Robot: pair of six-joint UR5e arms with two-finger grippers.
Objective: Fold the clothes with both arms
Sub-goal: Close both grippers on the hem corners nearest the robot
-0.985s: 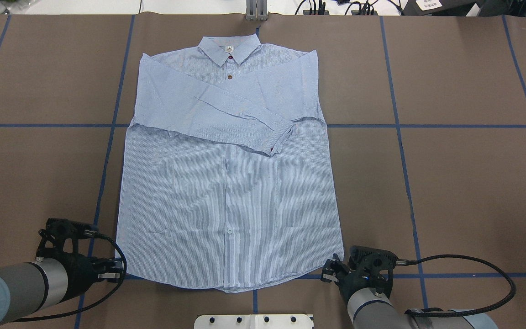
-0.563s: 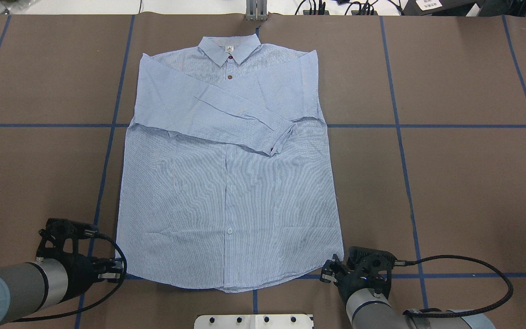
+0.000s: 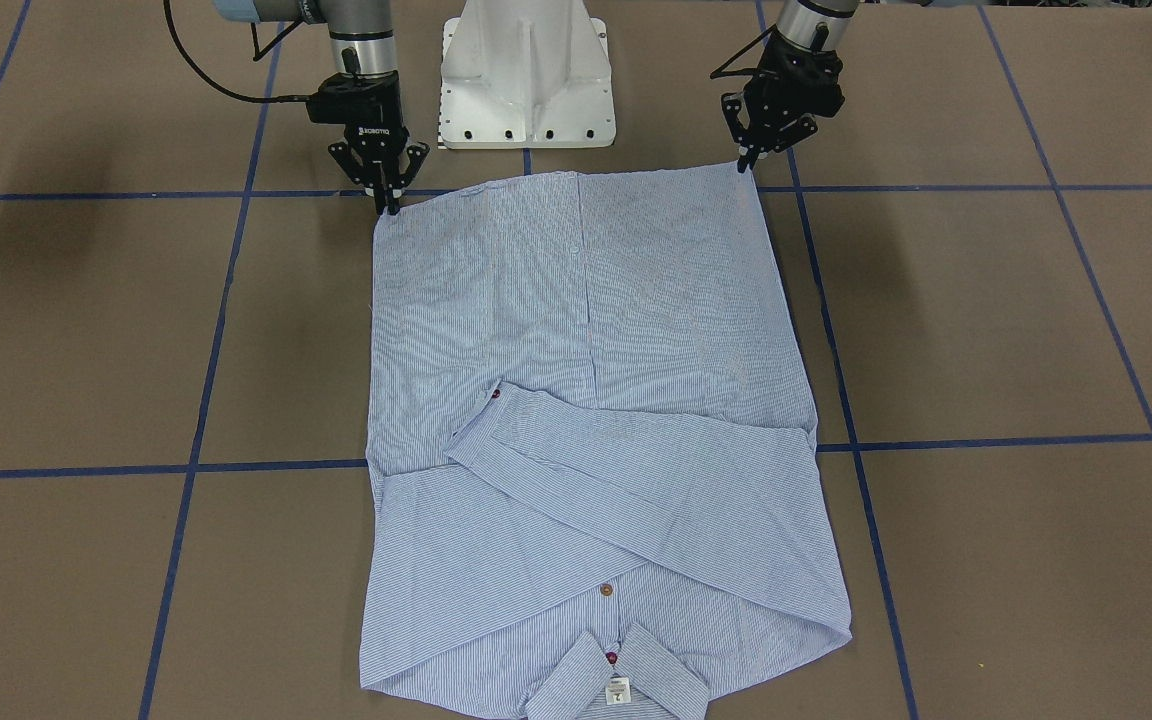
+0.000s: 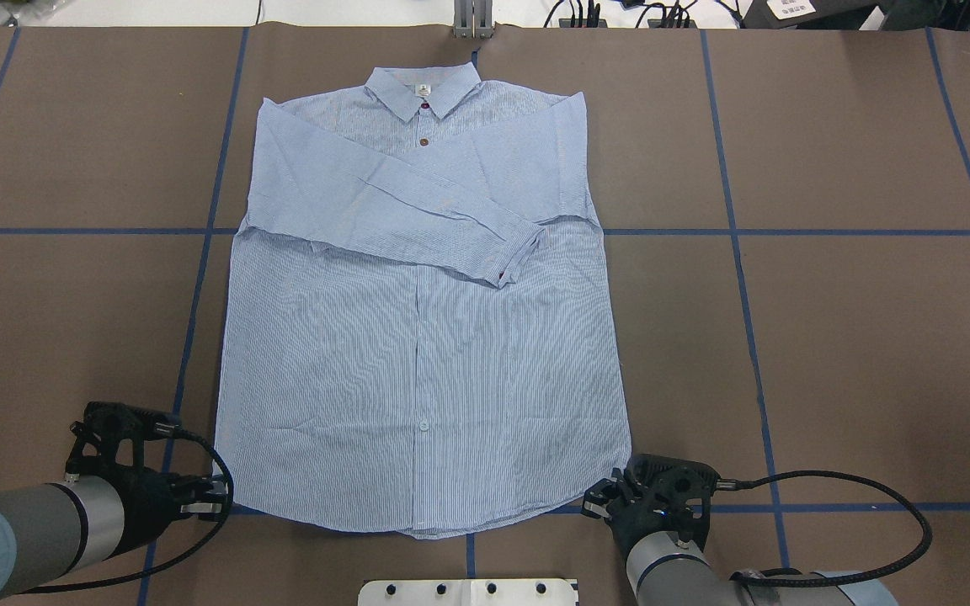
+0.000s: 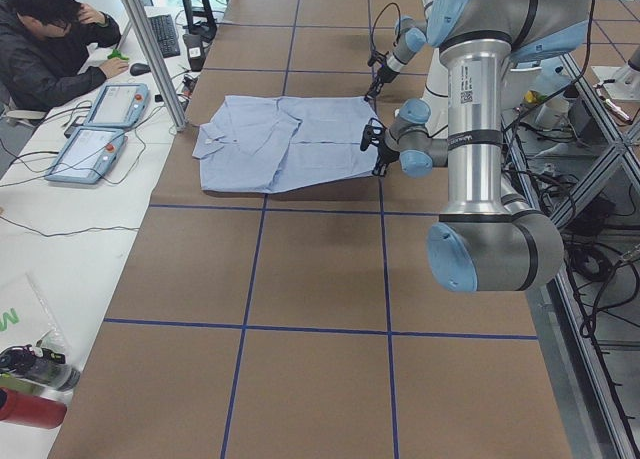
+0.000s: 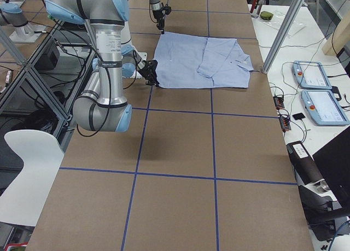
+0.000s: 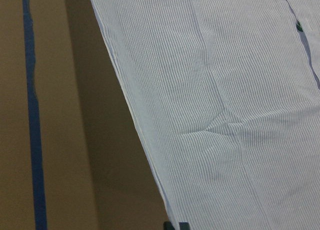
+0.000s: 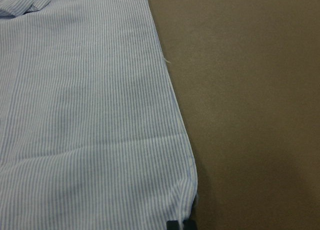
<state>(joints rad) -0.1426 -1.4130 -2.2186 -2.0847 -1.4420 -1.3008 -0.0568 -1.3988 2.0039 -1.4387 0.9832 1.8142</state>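
Striped blue-and-white shirt (image 4: pixel 422 362) lies flat on brown table (image 4: pixel 855 337), sleeves folded across its chest. Left gripper (image 3: pixel 744 165) and right gripper (image 3: pixel 388 205), marked ROBOTIQ, are each at a hem corner. White collar tag (image 3: pixel 618 690) is too small to read.

The shirt (image 4: pixel 422 362) has its far collar (image 3: pixel 576 685) clipped by the front-facing view's edge; its tag (image 4: pixel 423 89) is too small to read. Folded sleeves (image 4: pixel 418 223) hide the chest. Whether the left gripper or right gripper pinches the hem (image 4: pixel 418 526) is unclear.

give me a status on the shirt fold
Left gripper at one shirt hem corner, right gripper at the other; unclear which pinches the hem. Lies flat, sleeves folded in. Nothing blocking.
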